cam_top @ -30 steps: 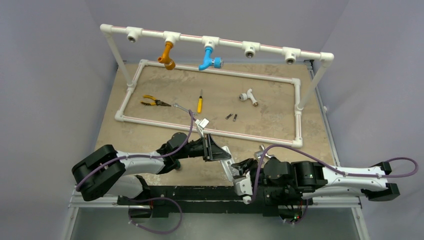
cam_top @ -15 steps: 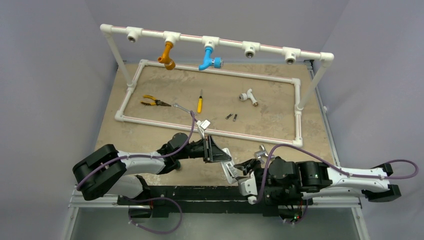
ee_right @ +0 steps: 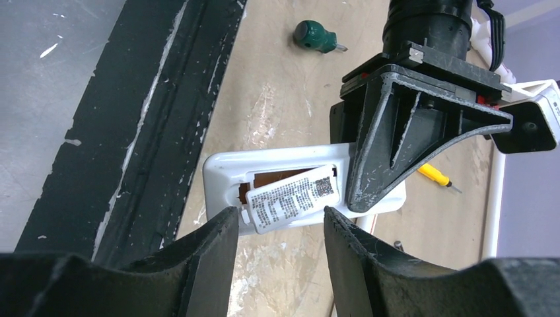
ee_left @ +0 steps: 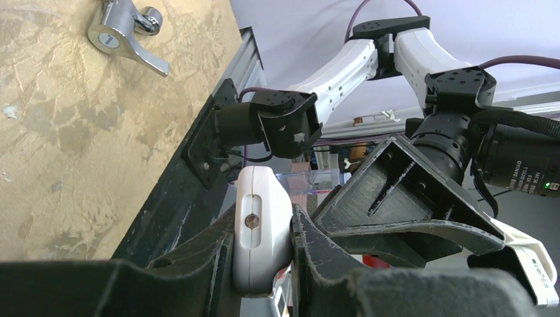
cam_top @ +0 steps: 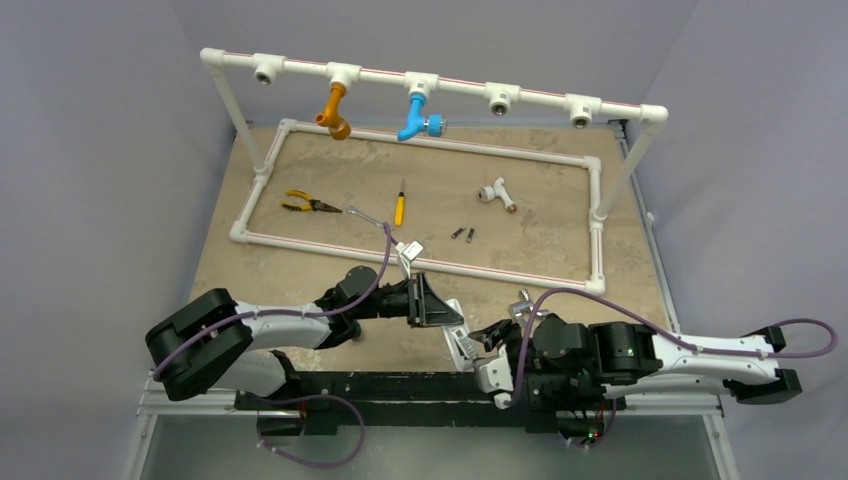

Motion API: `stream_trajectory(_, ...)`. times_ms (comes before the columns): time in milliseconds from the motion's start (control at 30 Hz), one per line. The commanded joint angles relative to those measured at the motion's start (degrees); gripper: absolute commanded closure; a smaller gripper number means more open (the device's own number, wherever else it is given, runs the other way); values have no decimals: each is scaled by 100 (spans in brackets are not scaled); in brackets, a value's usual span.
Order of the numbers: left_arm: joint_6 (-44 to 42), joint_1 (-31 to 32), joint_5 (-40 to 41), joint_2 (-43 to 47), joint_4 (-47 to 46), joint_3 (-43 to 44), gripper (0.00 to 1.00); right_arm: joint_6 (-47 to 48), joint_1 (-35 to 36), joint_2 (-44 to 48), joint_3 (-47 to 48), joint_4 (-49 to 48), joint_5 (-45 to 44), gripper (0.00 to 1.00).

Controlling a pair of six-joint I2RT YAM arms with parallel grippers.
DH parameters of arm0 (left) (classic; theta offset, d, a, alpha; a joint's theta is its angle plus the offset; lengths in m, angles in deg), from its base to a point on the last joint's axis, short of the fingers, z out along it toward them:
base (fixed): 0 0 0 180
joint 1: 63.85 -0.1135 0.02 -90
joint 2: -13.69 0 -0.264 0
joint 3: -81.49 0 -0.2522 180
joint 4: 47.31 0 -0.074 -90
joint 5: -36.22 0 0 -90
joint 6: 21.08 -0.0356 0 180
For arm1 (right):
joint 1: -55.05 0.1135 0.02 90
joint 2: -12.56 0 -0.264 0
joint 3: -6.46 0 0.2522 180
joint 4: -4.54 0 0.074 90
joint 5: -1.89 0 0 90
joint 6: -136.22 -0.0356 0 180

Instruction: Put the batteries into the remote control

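Observation:
My left gripper (ee_left: 262, 254) is shut on the white remote control (ee_left: 261, 218) and holds it back up just above the table's near edge (cam_top: 455, 338). The right wrist view shows the remote control (ee_right: 221, 168) from the back, with its dark recessed battery bay (ee_right: 277, 177). A white printed cover (ee_right: 290, 198) lies askew over the bay. My right gripper (ee_right: 277, 221) stands open, its fingertips on either side of that cover with gaps showing. Two batteries (cam_top: 463, 234) lie on the table inside the pipe frame, far from both grippers (cam_top: 478, 340).
A white pipe frame (cam_top: 590, 215) encloses the table's middle, with a rail of fittings (cam_top: 420, 85) above its back. Inside lie pliers (cam_top: 305, 205), a yellow-handled screwdriver (cam_top: 400, 207) and a white pipe tee (cam_top: 497, 192). A silver tap fitting (ee_left: 125, 33) and a green-handled tool (ee_right: 317, 34) lie nearer.
The right arm has shifted slightly to the right, and its jaws have spread a little wider. The left gripper and the remote control have stayed put.

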Motion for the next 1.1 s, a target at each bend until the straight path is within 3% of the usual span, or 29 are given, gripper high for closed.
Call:
stream_trajectory(0, 86, 33, -126, -37, -359, 259, 100, -153, -19, 31, 167, -13, 142, 51)
stream_trajectory(400, 197, 35, -17, -307, -709, 247, 100, -1030, -23, 350, 88, -734, -135, 35)
stream_trajectory(700, 118, 29, 221, -128, -586, 96, 100, -4011, -21, 294, -76, -2241, -1278, 29)
stream_trajectory(867, 112, 0, 422, 23, -513, -40, 100, -5684, -24, -511, 673, -1100, -2364, 29)
stream_trajectory(1067, 109, -139, 550, 208, -456, -240, 100, -6429, -8, -1487, 1620, 301, -2655, 29)
